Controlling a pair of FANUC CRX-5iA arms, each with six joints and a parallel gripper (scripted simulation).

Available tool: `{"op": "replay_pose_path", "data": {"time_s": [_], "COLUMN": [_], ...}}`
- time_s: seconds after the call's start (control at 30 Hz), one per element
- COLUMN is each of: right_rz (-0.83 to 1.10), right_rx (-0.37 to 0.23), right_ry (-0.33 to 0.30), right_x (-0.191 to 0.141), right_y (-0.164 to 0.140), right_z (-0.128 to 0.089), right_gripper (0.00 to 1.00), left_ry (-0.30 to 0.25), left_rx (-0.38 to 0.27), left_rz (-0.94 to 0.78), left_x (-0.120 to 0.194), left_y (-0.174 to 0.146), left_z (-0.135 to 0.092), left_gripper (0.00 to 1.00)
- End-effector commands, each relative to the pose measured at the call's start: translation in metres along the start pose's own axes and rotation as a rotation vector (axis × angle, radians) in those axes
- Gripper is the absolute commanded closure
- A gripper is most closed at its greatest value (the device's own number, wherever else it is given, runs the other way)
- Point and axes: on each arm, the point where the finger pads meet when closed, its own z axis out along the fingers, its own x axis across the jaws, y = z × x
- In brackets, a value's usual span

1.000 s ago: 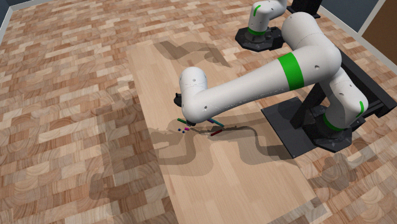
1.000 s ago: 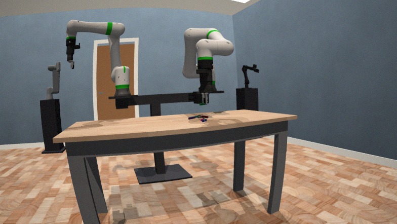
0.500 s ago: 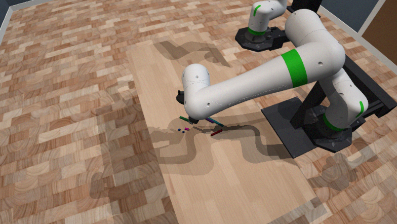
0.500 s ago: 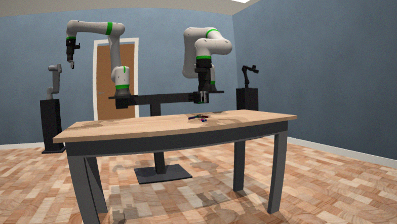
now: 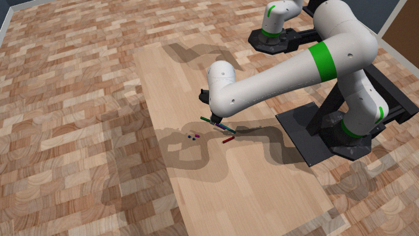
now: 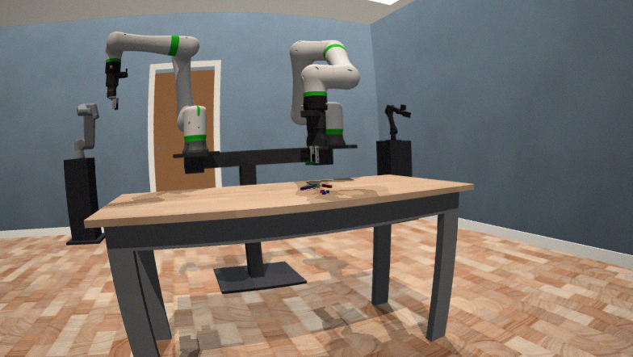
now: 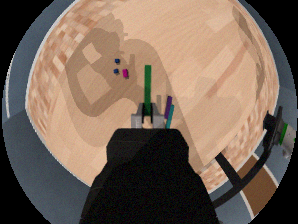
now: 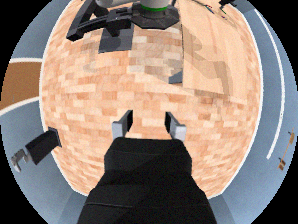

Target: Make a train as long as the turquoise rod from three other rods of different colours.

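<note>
My left gripper [image 6: 314,160] [image 7: 147,109] was above the table [image 5: 252,187] [image 6: 248,204], pointing down, its fingers pinching the green rod [image 5: 204,119] [image 6: 310,163] [image 7: 148,82]. The rod was clear of the wood, and in my left wrist view it stuck out ahead of the fingers. My left arm [image 5: 272,79] [image 6: 325,75] reached out over the table, its forearm sloping across the top view and its wrist bent so that the tool hung below. Under the tool, on the table, the turquoise rod [image 5: 227,127] [image 6: 312,186] [image 7: 170,116] lay alongside the purple rod [image 5: 220,126] [image 6: 305,187] [image 7: 168,107]. The red rod [image 5: 228,139] [image 6: 327,186] lay near the turquoise one's end, at a slant to it. The magenta rod [image 5: 197,135] [image 6: 322,191] [image 7: 125,73] was close to two blue rods, one [image 5: 189,136] [image 7: 117,61] a little apart from the other [image 5: 193,139] [image 7: 116,71]. No three rods made a train. My right gripper [image 6: 115,107] [image 8: 148,117] was spread wide with nothing in it, up high and well apart from the rods, and my right arm [image 6: 153,43] was bent over at the elbow with its wrist hanging straight down.
</note>
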Motion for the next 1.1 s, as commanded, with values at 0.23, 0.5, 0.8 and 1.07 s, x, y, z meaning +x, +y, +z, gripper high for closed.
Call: {"op": "replay_pose_path", "data": {"time_s": [0.23, 0.5, 0.8, 1.07], "right_rz": [0.0, 0.0, 0.0, 0.0], "right_rx": [-0.002, -0.002, -0.002, -0.002], "right_ry": [0.0, 0.0, 0.0, 0.0], "right_x": [0.0, 0.0, 0.0, 0.0], "right_y": [0.0, 0.0, 0.0, 0.0], "right_z": [-0.001, -0.001, -0.001, -0.001], "right_gripper": [0.0, 0.0, 0.0, 0.0], "left_ry": [-0.001, -0.001, -0.001, -0.001], "left_rx": [0.003, 0.003, 0.003, 0.003], "left_rz": [0.0, 0.0, 0.0, 0.0], "left_x": [0.0, 0.0, 0.0, 0.0], "left_y": [-0.001, -0.001, -0.001, -0.001], "left_z": [0.001, 0.019, 0.054, 0.078], "left_gripper": [0.76, 0.76, 0.76, 0.76]}}
